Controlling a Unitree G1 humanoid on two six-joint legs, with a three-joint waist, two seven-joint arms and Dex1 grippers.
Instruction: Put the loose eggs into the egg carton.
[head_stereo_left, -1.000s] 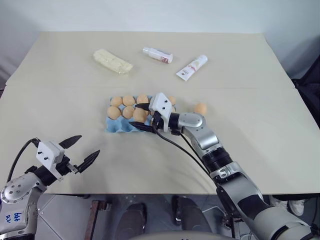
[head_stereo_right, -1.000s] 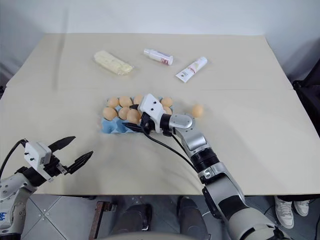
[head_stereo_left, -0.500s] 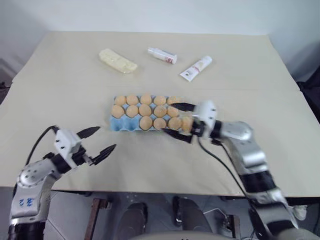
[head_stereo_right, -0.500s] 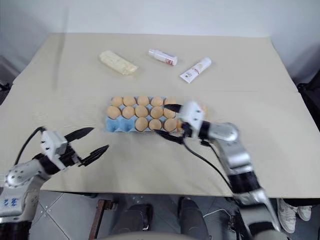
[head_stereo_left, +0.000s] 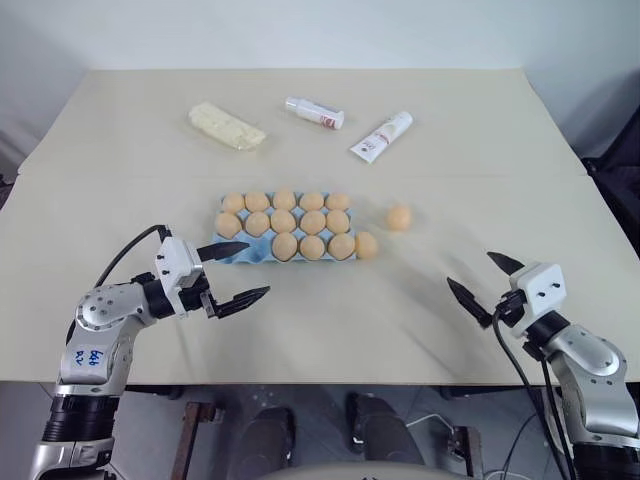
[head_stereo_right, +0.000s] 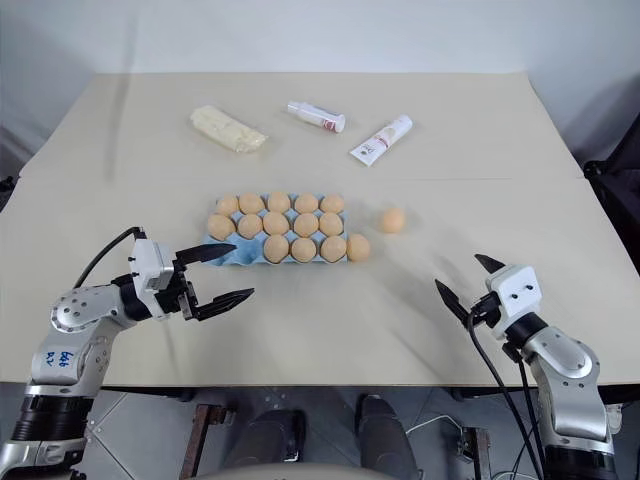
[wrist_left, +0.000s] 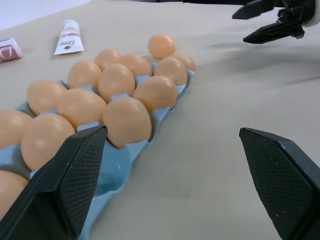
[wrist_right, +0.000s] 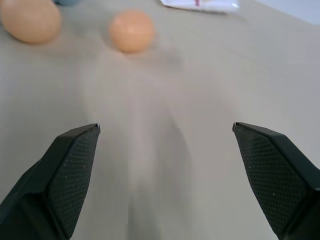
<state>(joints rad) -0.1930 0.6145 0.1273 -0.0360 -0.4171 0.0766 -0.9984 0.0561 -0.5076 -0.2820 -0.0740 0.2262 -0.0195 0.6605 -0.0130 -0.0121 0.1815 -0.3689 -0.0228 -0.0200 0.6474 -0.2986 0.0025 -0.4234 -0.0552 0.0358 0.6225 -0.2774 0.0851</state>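
A tan-orange loose egg (head_stereo_left: 399, 217) was seen on the table (head_stereo_left: 500, 150), well apart from the wide-open, empty right gripper (head_stereo_left: 479, 284). The left gripper (head_stereo_left: 240, 272), likewise spread empty, was held near the blue egg carton (head_stereo_left: 240, 252).

- The egg carton (wrist_left: 112, 172) is cut off at the edge in the left wrist view.
- The words on the two white tubes (head_stereo_left: 382, 136) are too small to be read.
- The desk (wrist_right: 165, 150) is blurred in the right wrist view.
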